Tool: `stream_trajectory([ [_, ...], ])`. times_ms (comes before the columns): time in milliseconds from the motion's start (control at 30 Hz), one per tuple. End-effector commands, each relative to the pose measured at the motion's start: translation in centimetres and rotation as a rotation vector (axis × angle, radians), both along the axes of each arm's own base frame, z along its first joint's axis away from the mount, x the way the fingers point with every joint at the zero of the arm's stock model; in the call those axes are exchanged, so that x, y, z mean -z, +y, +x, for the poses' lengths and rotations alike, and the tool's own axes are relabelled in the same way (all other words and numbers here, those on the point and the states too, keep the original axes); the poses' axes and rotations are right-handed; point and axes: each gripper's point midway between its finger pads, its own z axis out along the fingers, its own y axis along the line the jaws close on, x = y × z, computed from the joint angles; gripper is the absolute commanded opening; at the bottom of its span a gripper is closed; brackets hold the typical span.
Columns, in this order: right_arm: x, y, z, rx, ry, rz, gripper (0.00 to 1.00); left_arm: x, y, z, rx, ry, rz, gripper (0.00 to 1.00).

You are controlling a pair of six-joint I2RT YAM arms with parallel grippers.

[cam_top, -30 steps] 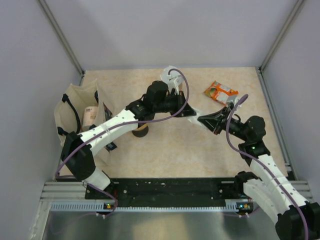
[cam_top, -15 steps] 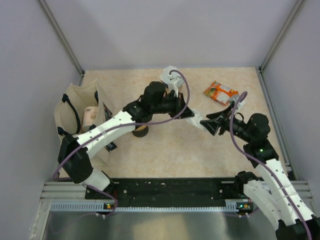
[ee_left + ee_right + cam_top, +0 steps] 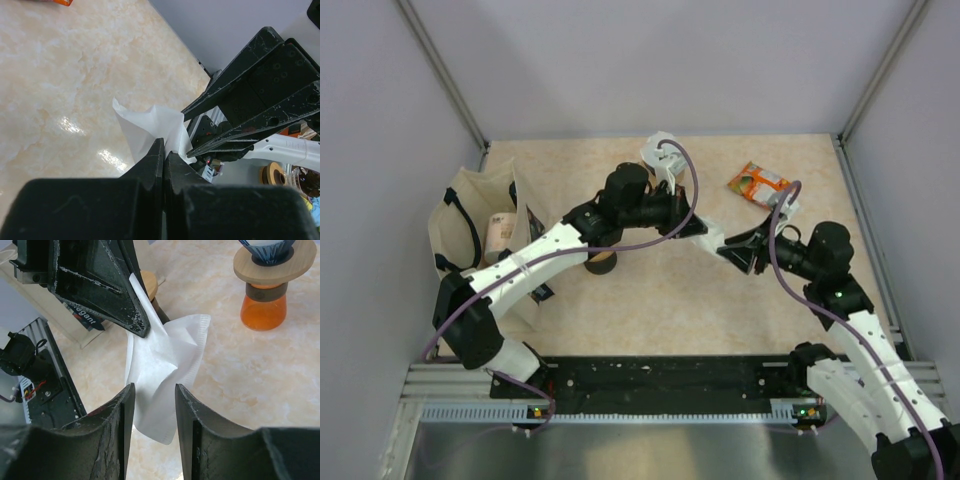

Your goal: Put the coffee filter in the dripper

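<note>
ok so the coffee filter [image 3: 170, 355] is up in the air over the middle of the table [image 3: 650, 290], strung between the two hands. The left hand [image 3: 163, 150] is clamped tight on one corner. The right hand [image 3: 152, 390] has its jaws apart, straddling the opposite edge but not pinching it as far as I can see. The filter's long axis runs pretty much hand to hand. The dripper [image 3: 272, 271] sits on its orange carafe, off past the left hand toward the far side, so I'd guess the left arm has the shorter trip. Can't see into the cone from here. The tote bag [image 3: 455, 205] at the left edge has a roll-ish thing [image 3: 500, 232] in it.
</note>
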Motion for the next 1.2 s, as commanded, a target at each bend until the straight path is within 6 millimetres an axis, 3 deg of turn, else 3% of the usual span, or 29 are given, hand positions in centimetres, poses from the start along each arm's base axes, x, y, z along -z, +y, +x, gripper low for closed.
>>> stream_trajectory([
  [0,-2.0,0.6,0.3,-0.03,-0.061,0.026,0.37,-2.4,-0.4,-0.4,0.03,-0.044,-0.055,0.0],
  [467,-1.1,1.8,0.5,-0.077,-0.035,0.022,0.36,-2.3,-0.6,0.1,0.002,-0.025,-0.047,0.0],
  [500,-1.1,1.9,0.6,-0.076,-0.04,0.018,0.34,-2.2,-0.6,0.3,-0.002,-0.02,-0.044,0.0],
  [600,-0.9,1.9,0.9,-0.057,-0.032,0.009,0.07,-2.2,-0.7,0.4,-0.006,-0.016,-0.043,0.0],
  [700,-1.0,1.6,1.4,-0.024,-0.031,0.005,0.0,-2.1,-0.6,0.5,-0.017,-0.012,-0.037,0.01],
  [800,-1.4,1.4,1.6,-0.003,-0.042,0.012,0.0,-1.8,-0.3,0.8,-0.038,-0.013,-0.014,0.19],
  [867,-1.7,1.4,1.6,0.003,-0.045,0.023,0.0,-1.8,0.0,1.0,-0.061,-0.018,-0.006,0.48],
  [900,-1.7,1.4,1.6,0.003,-0.043,0.024,0.0,-1.9,0.1,1.0,-0.064,-0.021,-0.006,0.56],
  [967,-1.8,1.2,1.8,0.028,-0.036,0.028,0.0,-2.0,0.4,0.9,-0.071,-0.027,-0.001,0.83],
  [1000,-1.8,1.0,2.0,0.051,-0.031,0.029,0.0,-2.0,0.5,1.0,-0.076,-0.03,0.003,0.91],
  [1067,-1.8,0.5,2.5,0.095,-0.017,0.032,0.0,-1.9,0.9,1.1,-0.097,-0.039,0.012,0.99],
  [1167,-2.1,0.2,2.9,0.129,-0.01,0.043,0.0,-0.9,1.7,1.5,-0.134,-0.042,0.057,0.99],
])
